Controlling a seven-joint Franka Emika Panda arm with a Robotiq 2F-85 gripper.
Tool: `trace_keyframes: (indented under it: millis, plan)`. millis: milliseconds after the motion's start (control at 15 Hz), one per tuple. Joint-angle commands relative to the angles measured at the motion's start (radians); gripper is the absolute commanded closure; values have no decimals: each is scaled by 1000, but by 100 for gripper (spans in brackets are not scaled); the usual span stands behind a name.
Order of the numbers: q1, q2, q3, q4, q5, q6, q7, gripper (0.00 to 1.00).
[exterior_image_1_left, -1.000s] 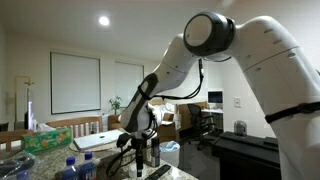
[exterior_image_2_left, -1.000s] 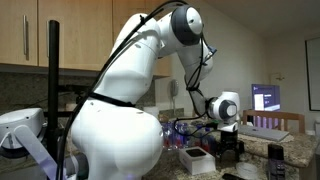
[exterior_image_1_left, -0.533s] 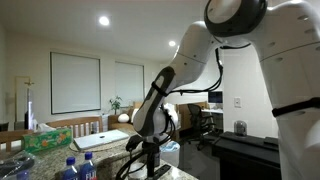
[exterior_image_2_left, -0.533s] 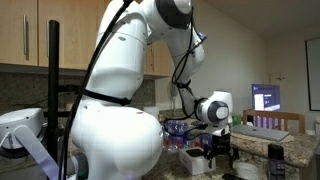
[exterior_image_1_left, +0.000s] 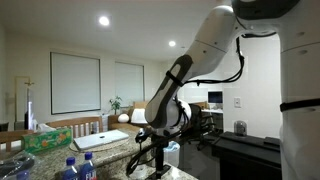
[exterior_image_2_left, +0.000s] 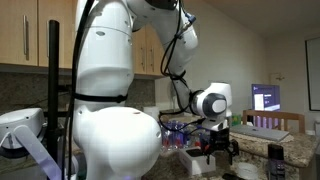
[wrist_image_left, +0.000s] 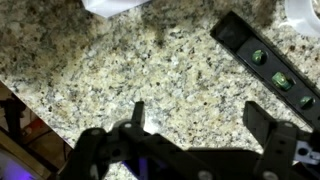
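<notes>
Granite counter (wrist_image_left: 90, 60) is faced squarely by the gripper (wrist_image_left: 198, 125), which is pointed straight down. Fingers are spread wide and nothing is held; only bare stone lies between them. Black level (wrist_image_left: 262, 55) is laid flat on the counter, diagonal, just past one fingertip, not touched.

Your gripper (wrist_image_left: 194, 108) hangs wide open over the granite counter (wrist_image_left: 90, 60); a black bar (wrist_image_left: 265, 60), perhaps a level, lies near its right finger.
</notes>
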Motion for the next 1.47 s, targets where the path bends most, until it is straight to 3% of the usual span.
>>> trace_keyframes:
  millis: [0, 533, 867, 1400]
  plan:
    - [-39, 0, 40, 0, 2, -2, -2, 0]
    - [-59, 72, 47, 21, 68, 6, -75, 0]
    - [-64, 194, 62, 123, 144, -62, -185, 0]
    - [-50, 328, 75, 262, 129, -180, -191, 0]
